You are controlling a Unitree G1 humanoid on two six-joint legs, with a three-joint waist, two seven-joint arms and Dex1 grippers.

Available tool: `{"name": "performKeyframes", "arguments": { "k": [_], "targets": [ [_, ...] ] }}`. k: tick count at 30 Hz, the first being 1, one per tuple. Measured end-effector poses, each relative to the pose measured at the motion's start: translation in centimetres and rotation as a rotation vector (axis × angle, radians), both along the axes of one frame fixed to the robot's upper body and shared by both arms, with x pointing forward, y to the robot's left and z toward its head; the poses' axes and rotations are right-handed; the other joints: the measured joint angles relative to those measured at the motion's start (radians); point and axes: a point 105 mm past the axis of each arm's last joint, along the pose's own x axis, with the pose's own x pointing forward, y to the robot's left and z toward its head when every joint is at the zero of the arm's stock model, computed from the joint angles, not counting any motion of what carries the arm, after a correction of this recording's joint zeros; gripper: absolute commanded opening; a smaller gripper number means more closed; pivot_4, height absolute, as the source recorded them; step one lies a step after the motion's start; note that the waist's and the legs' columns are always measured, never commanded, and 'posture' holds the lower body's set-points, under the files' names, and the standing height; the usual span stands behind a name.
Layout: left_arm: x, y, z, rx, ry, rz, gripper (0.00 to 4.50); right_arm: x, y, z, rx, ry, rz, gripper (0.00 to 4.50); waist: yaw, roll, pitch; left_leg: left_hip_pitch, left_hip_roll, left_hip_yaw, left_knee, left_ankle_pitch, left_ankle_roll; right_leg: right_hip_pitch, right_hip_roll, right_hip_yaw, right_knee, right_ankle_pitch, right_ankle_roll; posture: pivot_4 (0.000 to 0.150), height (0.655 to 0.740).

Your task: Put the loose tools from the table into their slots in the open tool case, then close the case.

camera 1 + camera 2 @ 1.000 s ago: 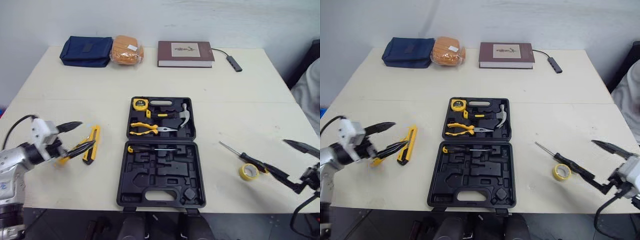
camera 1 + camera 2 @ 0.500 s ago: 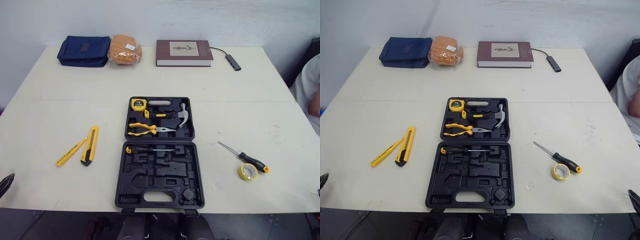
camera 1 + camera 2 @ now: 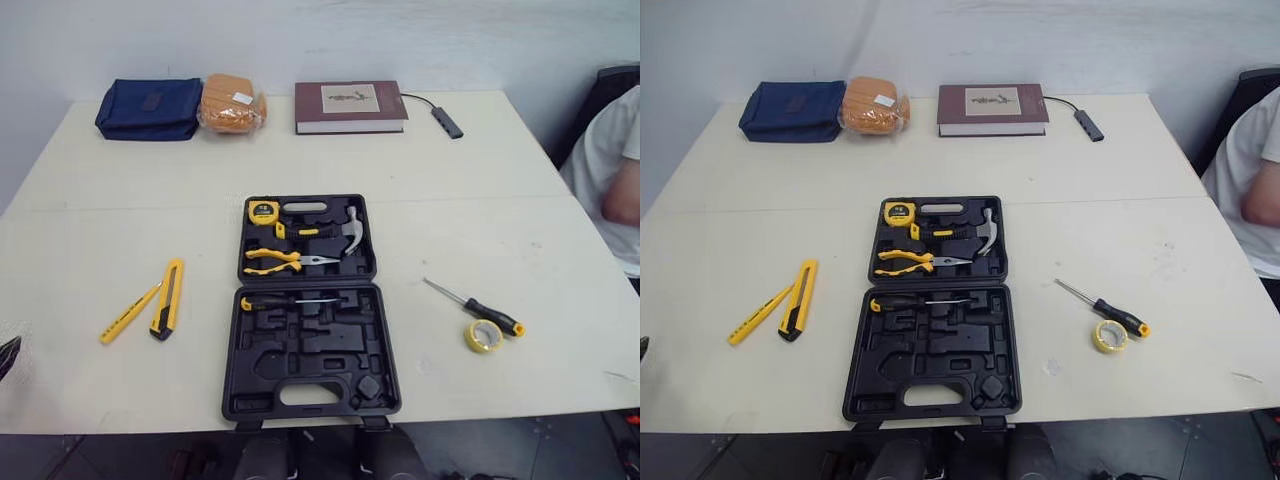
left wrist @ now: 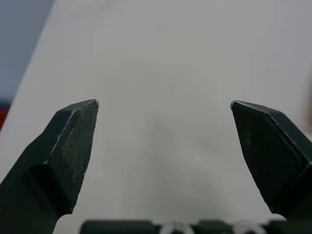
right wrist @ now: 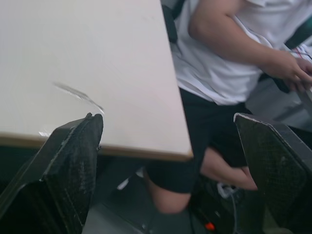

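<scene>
Left gripper [image 4: 165,105] and right gripper [image 5: 168,117]: jaws wide, empty. Yellow-and-black utility knife [image 3: 167,311] lies left of the open black plastic tool case [image 3: 310,352], long axis near-to-far; the grip should close across its narrow width, mid-body. Black-handled screwdriver [image 3: 473,308], right of the case, points its shaft diagonally toward the case

The table [image 3: 480,230] is seen as a smooth, matt cream surface. The tool case [image 3: 310,350] is moulded in matt black plastic. Bright metal is shown by the head of the hammer [image 3: 352,226] and the shaft of the loose screwdriver [image 3: 470,305], whose handle looks like black and yellow plastic. The navy pouch [image 3: 148,108] is made of cloth, and the orange bundle [image 3: 230,103] is wrapped in shiny clear film. A fine rough grain is borne by the matt black pads [image 4: 73,141] of the left gripper [image 4: 165,103].
</scene>
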Motion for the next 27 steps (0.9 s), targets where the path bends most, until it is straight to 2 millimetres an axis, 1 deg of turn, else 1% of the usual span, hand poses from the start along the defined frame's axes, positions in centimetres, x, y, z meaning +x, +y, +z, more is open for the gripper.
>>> {"name": "performKeyframes", "arguments": {
  "k": [3,6,8,11,13,15,16,17,21,22,25,27],
  "targets": [
    [1.9,-2.1,1.0,0.009,-0.032,-0.097,4.40,2.4,1.5,0.7,0.011,-0.016,0.105,4.50,0.000,0.000,0.000,0.001,0.000,0.001,0.000,0.000,0.000,0.000,0.000,0.001,0.002,0.000,0.000,0.150,0.7400],
    [4.0,-5.8,2.4,0.061,-0.048,-0.273,4.40,5.5,3.6,2.1,0.028,-0.010,0.258,4.50,-0.001,0.000,0.000,0.002,0.000,0.004,0.000,0.001,-0.002,0.000,0.000,0.003,0.003,0.000,0.000,0.150,0.7400],
    [5.3,-8.8,3.2,0.091,-0.058,-0.403,4.40,7.4,5.0,2.9,0.035,0.011,0.347,4.50,0.001,0.000,0.000,0.003,0.000,0.004,0.000,0.001,-0.002,0.000,0.000,0.003,0.004,0.000,0.000,0.150,0.7400],
    [6.6,-11.5,4.4,0.089,-0.089,-0.502,4.40,8.6,5.9,3.2,0.043,0.067,0.415,4.50,0.010,0.000,0.000,0.003,0.000,0.005,0.000,0.003,-0.004,-0.001,0.001,0.003,0.004,0.000,0.000,0.150,0.7400],
    [7.1,-12.9,5.0,0.085,-0.099,-0.554,4.40,9.3,6.4,3.2,0.038,0.106,0.452,4.50,0.013,0.000,0.000,0.003,0.000,0.006,0.000,0.003,-0.004,0.000,0.001,0.004,0.004,0.000,0.000,0.150,0.7400],
    [7.2,-14.1,5.2,0.072,-0.091,-0.610,4.40,9.4,6.9,3.0,0.040,0.142,0.495,4.50,0.014,0.000,0.000,0.003,0.000,0.007,0.000,0.003,-0.004,0.000,0.002,0.004,0.004,0.000,0.000,0.150,0.7400],
    [7.2,-15.6,5.1,0.073,-0.064,-0.689,4.40,9.4,7.5,2.8,0.038,0.191,0.550,4.50,0.014,0.000,0.001,0.003,0.000,0.008,0.001,0.003,-0.004,0.000,0.002,0.004,0.004,0.000,0.000,0.150,0.7400],
    [7.2,-16.7,5.2,0.078,-0.051,-0.742,4.40,9.5,7.9,2.7,0.033,0.216,0.581,4.50,0.015,0.000,0.001,0.003,0.000,0.008,0.002,0.003,-0.004,0.000,0.002,0.004,0.004,0.000,0.001,0.150,0.7400],
    [6.3,-23.3,6.1,0.021,0.000,-1.071,4.40,9.8,9.8,2.1,0.042,0.345,0.745,4.50,0.016,-0.001,0.001,0.003,0.000,0.009,0.006,0.003,-0.003,0.001,0.002,0.007,0.005,0.002,0.004,0.150,0.7400],
    [5.9,-24.5,6.1,0.003,0.019,-1.132,4.40,10.0,10.1,1.9,0.048,0.367,0.770,4.50,0.016,-0.001,0.001,0.003,0.000,0.010,0.006,0.003,-0.003,0.001,0.002,0.007,0.006,0.002,0.004,0.150,0.7400],
    [5.0,-26.9,6.0,-0.038,0.074,-1.267,4.40,10.6,10.5,1.4,0.069,0.400,0.795,4.50,0.013,-0.001,0.001,0.004,0.000,0.011,0.006,0.004,-0.003,0.001,0.004,0.009,0.007,0.002,0.004,0.150,0.7400],
    [4.5,-28.2,6.1,-0.042,0.094,-1.339,4.40,11.0,10.5,1.0,0.075,0.412,0.797,4.50,0.012,-0.001,0.001,0.005,0.000,0.011,0.006,0.004,-0.003,0.001,0.004,0.009,0.007,0.002,0.004,0.150,0.7400]
  ]
}}
